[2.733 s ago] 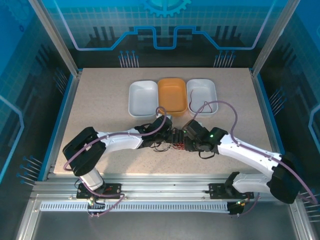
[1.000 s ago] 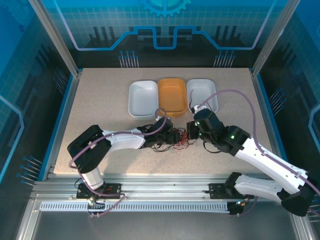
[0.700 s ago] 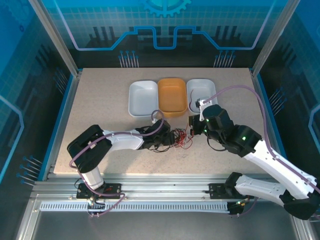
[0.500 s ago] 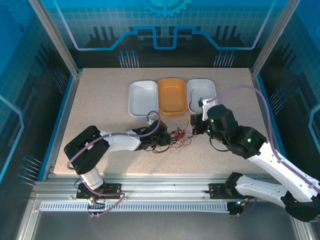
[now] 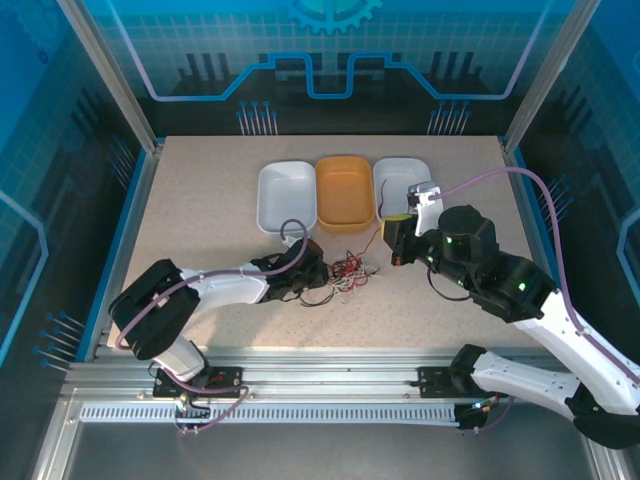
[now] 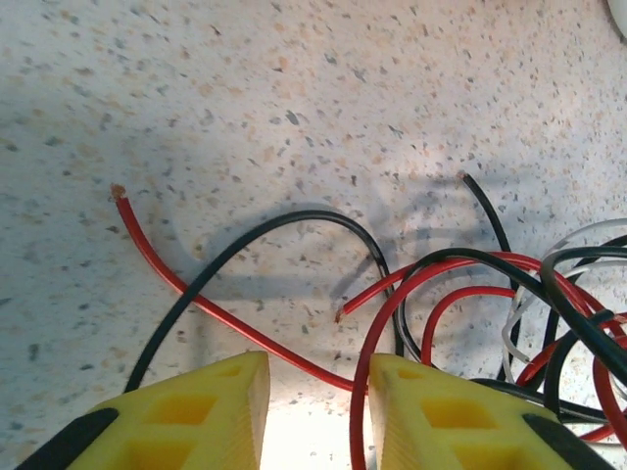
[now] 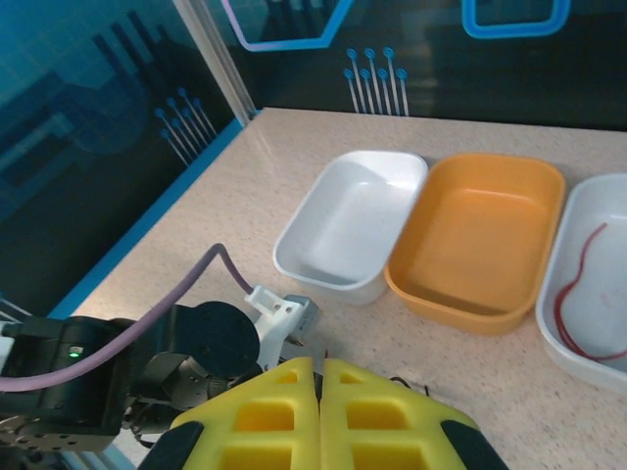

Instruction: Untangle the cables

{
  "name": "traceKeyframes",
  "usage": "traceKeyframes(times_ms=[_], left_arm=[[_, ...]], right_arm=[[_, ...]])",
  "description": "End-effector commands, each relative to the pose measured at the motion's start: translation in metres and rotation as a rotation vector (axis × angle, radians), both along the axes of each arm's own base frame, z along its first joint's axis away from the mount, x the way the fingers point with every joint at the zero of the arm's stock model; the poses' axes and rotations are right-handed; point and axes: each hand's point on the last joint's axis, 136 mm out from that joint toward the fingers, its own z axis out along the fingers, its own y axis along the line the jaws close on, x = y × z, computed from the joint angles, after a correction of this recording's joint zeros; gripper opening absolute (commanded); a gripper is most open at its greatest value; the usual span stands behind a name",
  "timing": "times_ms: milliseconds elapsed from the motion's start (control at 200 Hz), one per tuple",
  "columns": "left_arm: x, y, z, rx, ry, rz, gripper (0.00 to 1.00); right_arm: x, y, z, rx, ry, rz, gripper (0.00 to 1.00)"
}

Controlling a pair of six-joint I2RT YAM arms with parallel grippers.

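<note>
jaws of the left gripper stand narrower than a second ago, still apart, with a red strand between. we see the right gripper closed, now lifted away from the cables, which lie on the table before the orange tray. one red cable lies in the right white tray.

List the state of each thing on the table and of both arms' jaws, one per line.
Cables: tangled in one pile.
Left gripper: jaws apart, a red cable lying across the gap.
Right gripper: jaws shut.
Left white tray: empty.
Orange tray: empty.
Right white tray: holds a single red strand.
</note>
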Motion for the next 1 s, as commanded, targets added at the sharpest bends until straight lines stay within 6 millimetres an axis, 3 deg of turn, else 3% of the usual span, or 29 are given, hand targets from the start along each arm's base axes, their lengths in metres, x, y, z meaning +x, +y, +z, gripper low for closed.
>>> traceKeyframes(times_ms=[0, 310, 480, 605, 690, 780, 915, 996], left_arm=[[-0.002, 0.021, -0.001, 0.038, 0.002, 0.049, 0.30], [-0.001, 0.041, -0.001, 0.055, -0.003, 0.093, 0.25], [-0.001, 0.051, -0.001, 0.065, -0.007, 0.116, 0.22], [-0.001, 0.057, 0.001, 0.066, -0.013, 0.130, 0.21], [0.000, 0.060, 0.003, 0.065, -0.019, 0.134, 0.21], [0.001, 0.061, 0.009, 0.064, -0.033, 0.132, 0.23], [0.002, 0.058, 0.023, 0.040, -0.068, 0.112, 0.35], [0.003, 0.052, 0.036, 0.012, -0.102, 0.072, 0.42]], right_arm=[[-0.010, 0.011, 0.046, 0.098, -0.118, 0.091, 0.00], [-0.021, 0.021, 0.087, 0.192, -0.250, 0.180, 0.00], [-0.026, 0.010, 0.110, 0.237, -0.333, 0.160, 0.00], [-0.022, 0.002, 0.110, 0.232, -0.343, 0.112, 0.00], [-0.012, -0.001, 0.095, 0.190, -0.302, 0.058, 0.00], [0.003, 0.005, 0.062, 0.124, -0.202, 0.017, 0.00], [0.020, 0.017, 0.000, -0.006, -0.017, -0.024, 0.00], [0.026, 0.020, -0.017, -0.056, 0.041, -0.041, 0.00]])
